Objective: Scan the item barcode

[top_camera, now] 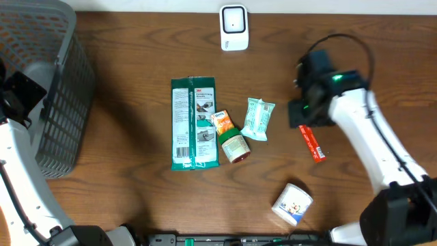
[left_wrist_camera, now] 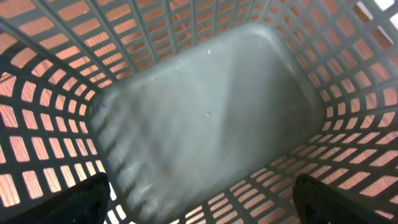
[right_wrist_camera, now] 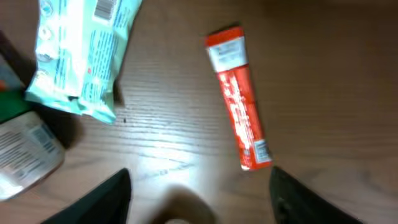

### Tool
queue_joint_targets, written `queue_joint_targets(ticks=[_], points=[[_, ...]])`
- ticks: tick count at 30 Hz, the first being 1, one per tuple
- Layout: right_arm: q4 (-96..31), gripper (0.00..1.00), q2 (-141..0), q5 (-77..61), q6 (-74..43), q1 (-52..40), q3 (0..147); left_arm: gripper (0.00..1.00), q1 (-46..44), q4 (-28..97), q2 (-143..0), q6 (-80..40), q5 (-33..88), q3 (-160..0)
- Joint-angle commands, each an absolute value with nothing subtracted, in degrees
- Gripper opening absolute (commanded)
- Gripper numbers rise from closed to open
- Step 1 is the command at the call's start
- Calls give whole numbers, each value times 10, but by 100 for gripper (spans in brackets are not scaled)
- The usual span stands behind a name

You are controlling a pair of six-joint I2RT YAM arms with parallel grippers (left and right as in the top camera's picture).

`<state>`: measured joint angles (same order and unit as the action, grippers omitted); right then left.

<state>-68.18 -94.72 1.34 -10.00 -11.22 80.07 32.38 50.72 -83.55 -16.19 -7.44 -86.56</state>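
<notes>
A red tube (top_camera: 312, 143) lies flat on the wooden table, right of centre. In the right wrist view the red tube (right_wrist_camera: 239, 102) has its white barcode end close to my right finger (right_wrist_camera: 292, 193). My right gripper (right_wrist_camera: 200, 183) hovers open well above the table with nothing between its fingers; from overhead the right gripper (top_camera: 301, 113) sits just above the tube's upper end. A white scanner (top_camera: 233, 27) stands at the table's far edge. My left gripper (left_wrist_camera: 200, 190) is open and empty over the grey basket (left_wrist_camera: 205, 106).
The grey basket (top_camera: 48, 89) fills the left end. Mid-table lie a green wipes pack (top_camera: 194, 123), a small jar (top_camera: 234, 145), an orange packet (top_camera: 222, 121) and a pale teal pouch (top_camera: 258, 118). A white tub (top_camera: 293, 203) sits near the front edge.
</notes>
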Motion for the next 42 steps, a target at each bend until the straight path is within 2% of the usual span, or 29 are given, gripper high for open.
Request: queue_joint_targets(ticks=[1,2,4,9,13,22,27,33,36,42], points=[[-701,43,-935,-30,-76,-51,819,93,326,508,-840,-154,-78,-873],[-704,23,-936,-31,-76,-32,816,94,326,508,-840,-155,-78,-873],[-697,1,-936,-35,-77,10,798,93,326,508,-840,-155,-78,-873],[-644,1,-936,-35,-93,91,718,93,326,508,-840,-155,-78,-873],[-577,1,-936,-36,-130,112,633,94,326,508,-840,-155,-78,-873],[-411,1,-936,-140,-203,65,478,93,326,508,-840,-155,-78,-873],[-339,1,-936,-251,-241,16,437,94,326,508,-840,-155,-78,-873],[-336,4,-935,-288,-248,-37,448,94,326,508,-840,-155,-78,-873],[-361,10,-932,-329,-253,-40,473,94,326,508,-840,-154,-78,-873],[-408,18,-920,-317,-227,-34,524,93,326,508,-840,-155,-78,-873]])
